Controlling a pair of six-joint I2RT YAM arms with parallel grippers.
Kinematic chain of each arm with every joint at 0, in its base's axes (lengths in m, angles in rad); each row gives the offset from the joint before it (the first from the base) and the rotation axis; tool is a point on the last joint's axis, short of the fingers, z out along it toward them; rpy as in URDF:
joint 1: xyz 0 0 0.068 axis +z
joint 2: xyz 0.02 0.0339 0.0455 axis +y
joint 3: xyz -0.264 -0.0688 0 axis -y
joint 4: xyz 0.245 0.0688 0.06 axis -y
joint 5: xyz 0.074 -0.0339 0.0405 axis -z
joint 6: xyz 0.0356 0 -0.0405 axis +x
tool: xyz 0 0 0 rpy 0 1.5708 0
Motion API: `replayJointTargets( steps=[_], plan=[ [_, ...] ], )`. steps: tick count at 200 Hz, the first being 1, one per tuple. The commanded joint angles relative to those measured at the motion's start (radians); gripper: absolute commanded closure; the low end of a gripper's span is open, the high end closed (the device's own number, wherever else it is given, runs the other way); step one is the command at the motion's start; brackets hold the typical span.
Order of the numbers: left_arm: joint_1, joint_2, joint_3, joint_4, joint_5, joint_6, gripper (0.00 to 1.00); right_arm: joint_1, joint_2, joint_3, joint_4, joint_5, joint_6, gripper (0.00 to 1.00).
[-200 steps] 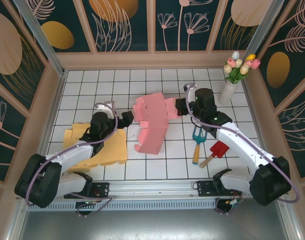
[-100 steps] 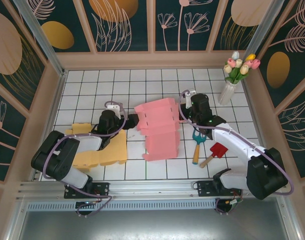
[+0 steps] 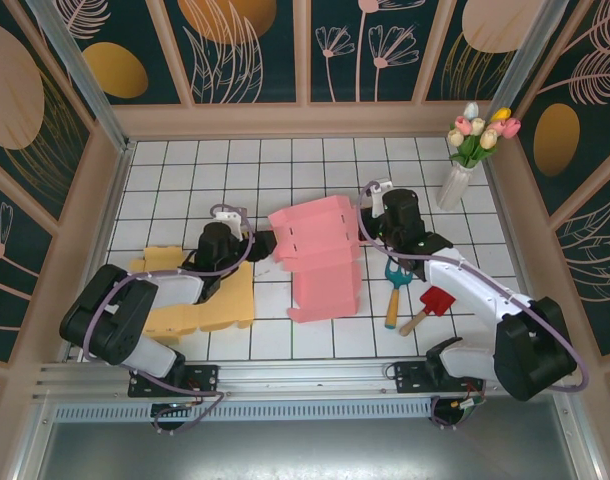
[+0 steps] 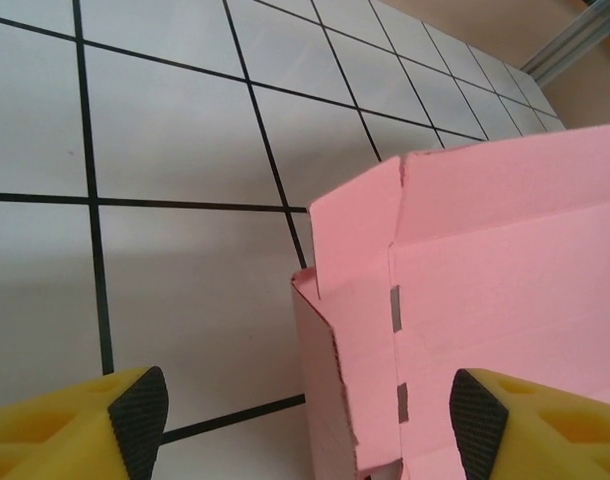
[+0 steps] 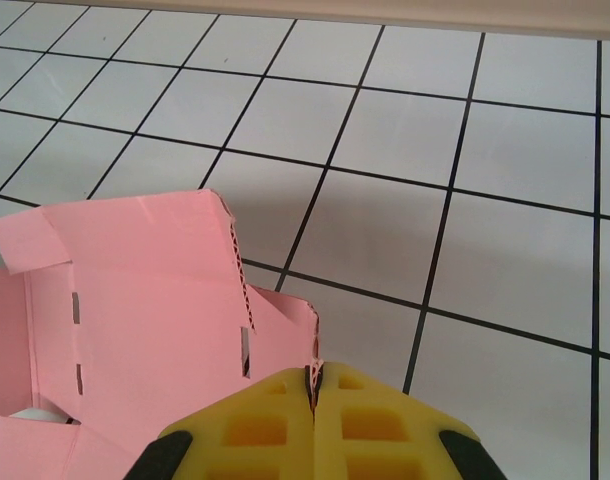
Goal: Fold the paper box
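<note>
Since a second ago, the pink paper box (image 3: 320,262) has been turned and spread wider at the middle of the counter (image 3: 185,170). The left arm (image 3: 175,285), still bent, is now lower over a yellow sheet (image 3: 220,300). The left fingers (image 4: 135,415) are held apart around the box's left corner. At the box's right edge, the right fingers (image 5: 275,420) are clamped together on the cardboard, with the right arm (image 3: 465,280) reaching in from the near right.
</note>
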Motion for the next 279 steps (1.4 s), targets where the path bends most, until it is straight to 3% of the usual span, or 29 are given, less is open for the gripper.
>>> replayJointTargets(
  steps=[1,45,100,117,138,149,164,180,206,222,234,256,279],
  plan=[
    [-0.025,-0.013,0.034,-0.04,-0.019,0.028,0.25,0.001,-0.029,-0.017,0.036,0.018,-0.005,1.0],
    [-0.047,0.018,0.07,-0.087,-0.079,0.037,0.36,0.0,-0.039,-0.01,0.023,0.008,-0.004,1.0],
    [-0.062,0.111,0.125,-0.097,-0.067,0.047,0.48,0.001,-0.043,-0.013,0.024,0.009,0.004,1.0],
    [-0.065,0.11,0.136,-0.089,-0.05,0.042,0.62,0.001,-0.044,-0.011,0.022,0.009,0.004,1.0],
    [-0.065,0.083,0.144,-0.088,-0.039,0.044,1.0,0.001,-0.039,0.006,0.007,0.008,0.008,1.0],
    [-0.066,0.061,0.14,-0.092,-0.039,0.045,1.0,0.004,-0.04,0.023,-0.009,0.008,0.012,0.97],
    [-0.069,0.017,0.129,-0.103,-0.061,0.055,1.0,0.005,-0.042,0.056,-0.037,0.013,0.014,0.85],
    [-0.082,-0.039,0.113,-0.129,-0.139,0.077,1.0,0.005,-0.041,0.12,-0.084,0.108,0.04,0.73],
    [-0.123,-0.101,0.092,-0.142,-0.246,0.136,1.0,0.002,-0.035,0.263,-0.144,0.227,0.05,0.66],
    [-0.141,-0.13,0.086,-0.153,-0.298,0.161,1.0,0.002,-0.035,0.334,-0.138,0.16,-0.038,0.66],
    [-0.149,-0.154,0.082,-0.17,-0.321,0.17,1.0,0.002,-0.031,0.352,-0.12,0.022,-0.157,0.62],
    [-0.168,-0.221,0.054,-0.161,-0.312,0.221,1.0,0.01,0.01,0.391,-0.208,-0.301,-0.56,0.53],
    [-0.195,-0.3,0.002,-0.132,-0.294,0.293,1.0,0.032,0.077,0.469,-0.409,-0.381,-0.96,0.49]
  ],
)
